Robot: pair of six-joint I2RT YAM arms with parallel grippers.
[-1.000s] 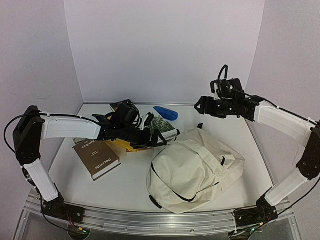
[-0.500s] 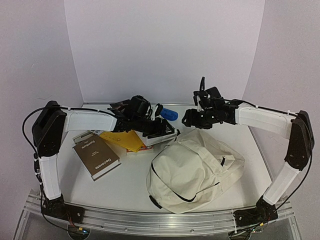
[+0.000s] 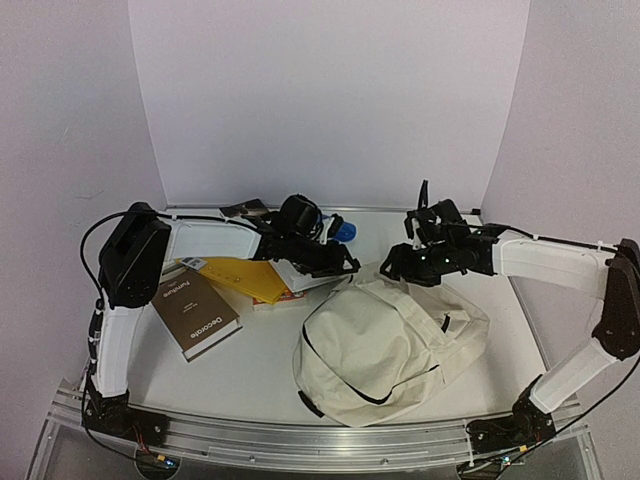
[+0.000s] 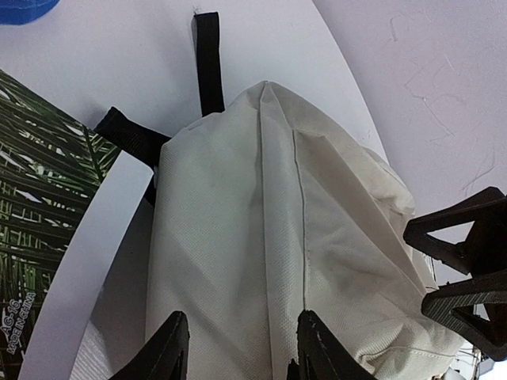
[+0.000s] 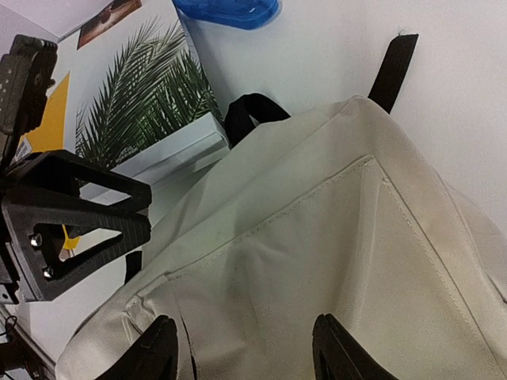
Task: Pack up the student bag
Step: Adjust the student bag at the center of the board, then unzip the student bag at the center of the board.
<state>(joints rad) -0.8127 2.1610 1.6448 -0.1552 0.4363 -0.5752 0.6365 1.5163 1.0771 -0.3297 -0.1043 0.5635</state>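
A: Where's the student bag (image 3: 390,340) lying?
B: On the tabletop (image 3: 255,355). Left end effector (image 4: 242,352) and right end effector (image 5: 245,348) are straddling its top, half-spread, likely to open it; contact unclear

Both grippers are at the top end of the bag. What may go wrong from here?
The left gripper and right gripper straddle smooth bag fabric, no strap between the jaws, so closing may catch nothing. They stand close together and might collide. The bag's edge lies beside the palm-leaf book; a lift may drag it.
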